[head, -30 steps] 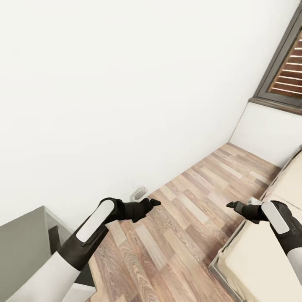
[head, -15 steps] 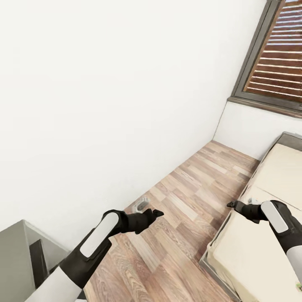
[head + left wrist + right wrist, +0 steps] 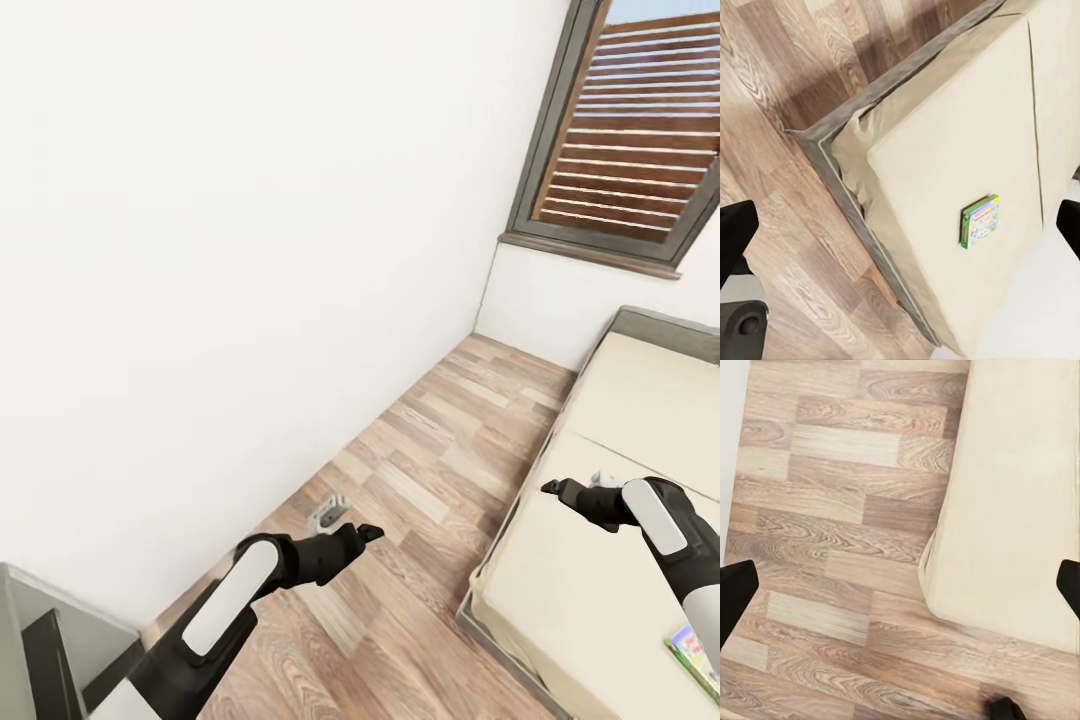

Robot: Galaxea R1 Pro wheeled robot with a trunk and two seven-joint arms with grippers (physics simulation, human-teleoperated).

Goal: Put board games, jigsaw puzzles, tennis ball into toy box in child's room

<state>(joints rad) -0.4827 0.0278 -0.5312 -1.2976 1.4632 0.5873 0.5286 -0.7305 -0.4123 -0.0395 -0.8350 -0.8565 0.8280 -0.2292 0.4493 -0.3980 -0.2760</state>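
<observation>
Change over the last second, head view: the camera has swung right. The slatted brown window point(image 3: 640, 140) and the low bed with beige mattress and thin grey frame point(image 3: 610, 590) show far more fully. A green-edged printed board game box point(image 3: 697, 655) has entered at the mattress's near edge. The grey cabinet point(image 3: 50, 640) has slid mostly out of frame.

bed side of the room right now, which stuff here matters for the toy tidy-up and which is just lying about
Belongs to the job:
- flat green-edged printed game box, lying on the mattress
- low bed with beige mattress and thin grey frame

Just there:
- wood-plank floor
- plain white wall
- window with brown slatted blind
- small grey fitting on my own left gripper
- grey furniture corner
</observation>
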